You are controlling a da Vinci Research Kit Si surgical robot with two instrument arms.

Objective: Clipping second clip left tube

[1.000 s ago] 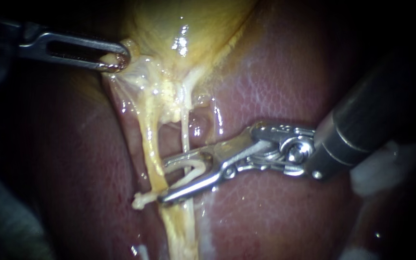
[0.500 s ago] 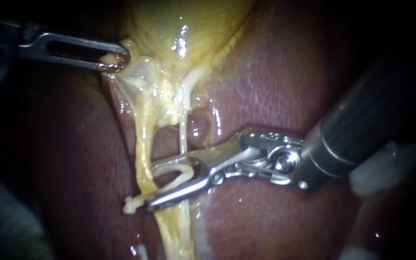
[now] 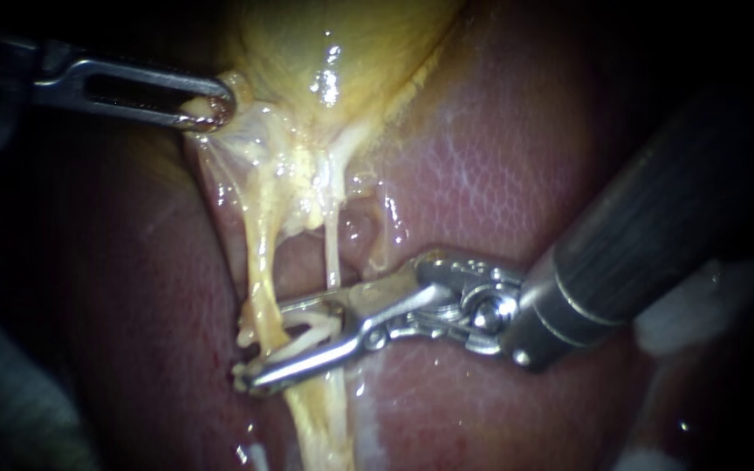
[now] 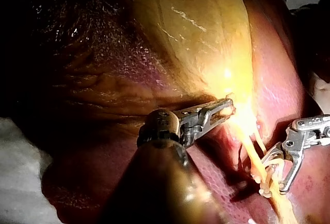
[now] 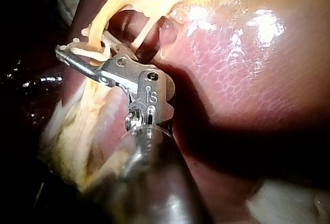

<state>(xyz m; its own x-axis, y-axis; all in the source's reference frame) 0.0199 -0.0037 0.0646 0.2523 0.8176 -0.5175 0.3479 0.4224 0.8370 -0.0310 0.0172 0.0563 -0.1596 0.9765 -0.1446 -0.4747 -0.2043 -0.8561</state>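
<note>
Darkness surrounds the brightly lit field; pale cloth lies at its dim edges.

Right instrument: jaws and hinge are bright polished metal, glossy with glare. Its shaft is darker and duller, faintly brushed, with a thin shiny ring. Left instrument: slotted jaws, smooth shiny metal. Clip: whitish, smooth, looks plastic, slight wet sheen. Liver: wet, glossy, fine netted surface texture. Gallbladder: yellowish, smooth, slick, strong highlights. Left tube: pale yellow, stringy, wet. White cloth by the shaft: soft, matt, fibrous.
</note>
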